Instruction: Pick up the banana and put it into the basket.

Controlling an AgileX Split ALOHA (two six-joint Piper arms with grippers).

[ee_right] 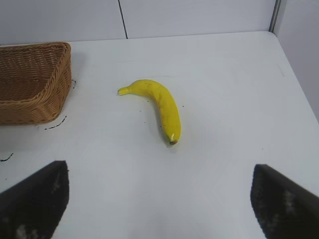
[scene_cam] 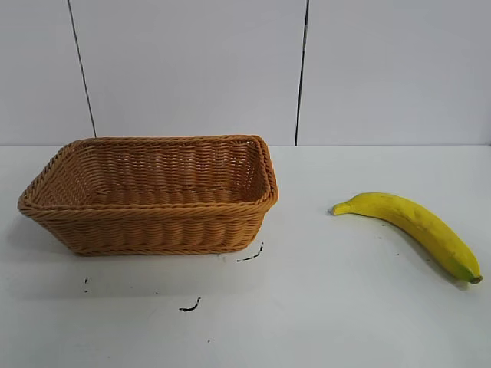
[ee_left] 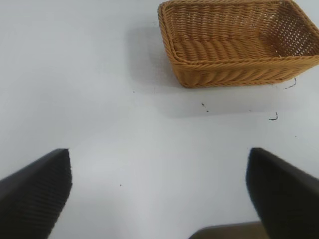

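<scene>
The yellow banana point(scene_cam: 414, 227) lies flat on the white table at the right, stem end toward the basket point(scene_cam: 153, 230), a tan woven rectangle at the left with nothing inside. Neither arm shows in the exterior view. In the right wrist view the banana point(ee_right: 162, 107) rests well ahead of my right gripper point(ee_right: 160, 199), whose dark fingers stand wide open with only bare table between them; the basket's corner point(ee_right: 35, 94) sits off to one side. In the left wrist view my left gripper point(ee_left: 159, 191) is open too, above bare table, with the basket point(ee_left: 234, 69) farther off.
A white table point(scene_cam: 322, 307) carries a few small black marks point(scene_cam: 190, 307) in front of the basket. A pale panelled wall point(scene_cam: 230, 61) stands behind it. The table's far edge and a side wall point(ee_right: 299, 55) show in the right wrist view.
</scene>
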